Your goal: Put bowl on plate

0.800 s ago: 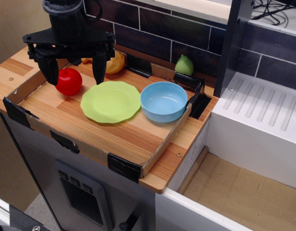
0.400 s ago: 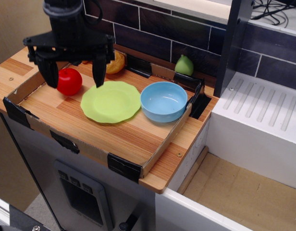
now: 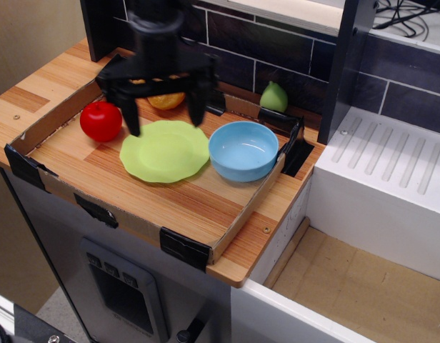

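Note:
The light blue bowl point(image 3: 243, 150) sits upright in the cardboard tray, right of the lime-green plate point(image 3: 165, 151) and touching or nearly touching its rim. My black gripper point(image 3: 165, 120) hangs open and empty above the far edge of the plate, its two fingers spread wide, one at the plate's left side, one near its right. The image of the gripper is motion-blurred. The bowl is to the gripper's right.
A red tomato-like fruit point(image 3: 101, 121) lies left of the plate. An orange item point(image 3: 167, 101) sits behind the gripper, a green pear point(image 3: 274, 97) at the tray's back right. Cardboard walls point(image 3: 245, 211) ring the tray. A white sink rack point(image 3: 386, 179) stands to the right.
The gripper has moved right, from above the red fruit to above the far edge of the plate. It stays open. Bowl and plate have not moved.

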You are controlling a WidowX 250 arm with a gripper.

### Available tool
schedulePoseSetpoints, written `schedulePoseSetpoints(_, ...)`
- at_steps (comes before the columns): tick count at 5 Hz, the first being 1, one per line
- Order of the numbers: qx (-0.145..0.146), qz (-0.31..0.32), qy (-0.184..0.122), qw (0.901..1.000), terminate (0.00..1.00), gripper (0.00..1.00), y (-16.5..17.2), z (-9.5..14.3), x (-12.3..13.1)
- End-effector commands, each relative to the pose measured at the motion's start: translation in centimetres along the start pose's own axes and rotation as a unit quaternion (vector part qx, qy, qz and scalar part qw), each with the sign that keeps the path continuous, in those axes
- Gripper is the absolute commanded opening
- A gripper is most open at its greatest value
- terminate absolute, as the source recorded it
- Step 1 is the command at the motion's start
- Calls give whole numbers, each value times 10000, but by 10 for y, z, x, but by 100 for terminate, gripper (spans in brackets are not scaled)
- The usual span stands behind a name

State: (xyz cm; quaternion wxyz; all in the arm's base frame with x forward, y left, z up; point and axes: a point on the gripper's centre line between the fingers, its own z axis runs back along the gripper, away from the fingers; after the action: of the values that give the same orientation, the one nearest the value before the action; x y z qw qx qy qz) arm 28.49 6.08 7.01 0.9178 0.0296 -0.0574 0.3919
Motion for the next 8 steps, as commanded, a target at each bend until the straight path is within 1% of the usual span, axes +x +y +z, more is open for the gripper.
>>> schedulePoseSetpoints(1, -575, 11, -275, 9980, 0, 100, -31, -16, 17)
schedulePoseSetpoints(2, -710, 42, -595, 9957, 0, 100, -37, -31, 11)
schedulePoseSetpoints(4, -563, -41, -308, 9979, 0, 100, -50, -44, -6)
schedulePoseSetpoints(5, -532, -31, -294, 9981, 0, 0, -50, -46, -7)
schedulePoseSetpoints(6, -594, 12, -285, 9978, 0, 0, -48, -43, -6)
schedulePoseSetpoints(7, -771, 175, -319, 9964, 0, 0, -42, -29, -2)
schedulePoseSetpoints(8, -842, 351, -234, 9956, 0, 0, -31, -17, 4)
